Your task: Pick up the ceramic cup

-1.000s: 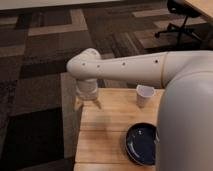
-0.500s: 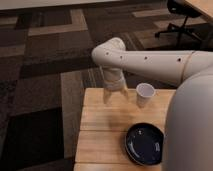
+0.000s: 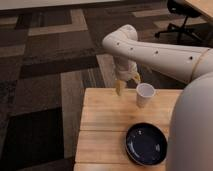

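Observation:
The ceramic cup (image 3: 144, 94) is small, plain white and handleless. It stands upright near the far edge of the wooden table (image 3: 105, 125). My gripper (image 3: 127, 84) hangs from the white arm just left of the cup, above the table's far edge. Its yellowish fingers (image 3: 119, 86) point down. One finger is at the cup's left, the other behind its rim. The cup stands on the table, not held.
A wide dark blue bowl (image 3: 146, 144) sits on the table in front of the cup. My white arm covers the table's right side. A black office chair (image 3: 182, 20) stands on the patterned carpet at the back right.
The arm has swung to the right along the table's far edge, bringing the gripper from the left corner up close to the cup. The cup and bowl have not moved.

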You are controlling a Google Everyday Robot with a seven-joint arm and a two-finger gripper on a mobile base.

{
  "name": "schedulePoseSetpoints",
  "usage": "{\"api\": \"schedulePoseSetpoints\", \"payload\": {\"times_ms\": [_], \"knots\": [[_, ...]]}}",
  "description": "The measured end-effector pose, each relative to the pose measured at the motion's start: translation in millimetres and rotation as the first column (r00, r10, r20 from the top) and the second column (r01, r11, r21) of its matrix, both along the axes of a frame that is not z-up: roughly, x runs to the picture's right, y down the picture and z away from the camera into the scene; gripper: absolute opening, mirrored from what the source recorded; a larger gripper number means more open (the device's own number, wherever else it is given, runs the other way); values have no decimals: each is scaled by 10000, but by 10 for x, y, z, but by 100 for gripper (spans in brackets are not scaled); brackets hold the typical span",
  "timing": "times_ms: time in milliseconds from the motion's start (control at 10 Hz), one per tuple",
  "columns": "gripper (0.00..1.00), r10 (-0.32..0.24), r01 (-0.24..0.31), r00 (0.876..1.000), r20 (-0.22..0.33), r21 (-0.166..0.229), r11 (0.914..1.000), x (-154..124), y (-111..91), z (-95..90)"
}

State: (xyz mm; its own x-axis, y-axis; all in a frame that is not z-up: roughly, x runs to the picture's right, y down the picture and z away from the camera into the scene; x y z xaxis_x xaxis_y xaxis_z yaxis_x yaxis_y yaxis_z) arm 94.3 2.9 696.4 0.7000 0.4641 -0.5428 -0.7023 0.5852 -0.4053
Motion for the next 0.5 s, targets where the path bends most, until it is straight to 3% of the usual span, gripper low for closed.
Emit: {"api": "schedulePoseSetpoints", "payload": {"times_ms": [100,200,500], "knots": [[65,-342,356,9960,826,-162,9992,-61,1,-34],[65,-475,505,9917,1192,-220,9985,-80,4,-50],[65,-494,524,9914,1214,-219,9984,-97,3,-48]]}}
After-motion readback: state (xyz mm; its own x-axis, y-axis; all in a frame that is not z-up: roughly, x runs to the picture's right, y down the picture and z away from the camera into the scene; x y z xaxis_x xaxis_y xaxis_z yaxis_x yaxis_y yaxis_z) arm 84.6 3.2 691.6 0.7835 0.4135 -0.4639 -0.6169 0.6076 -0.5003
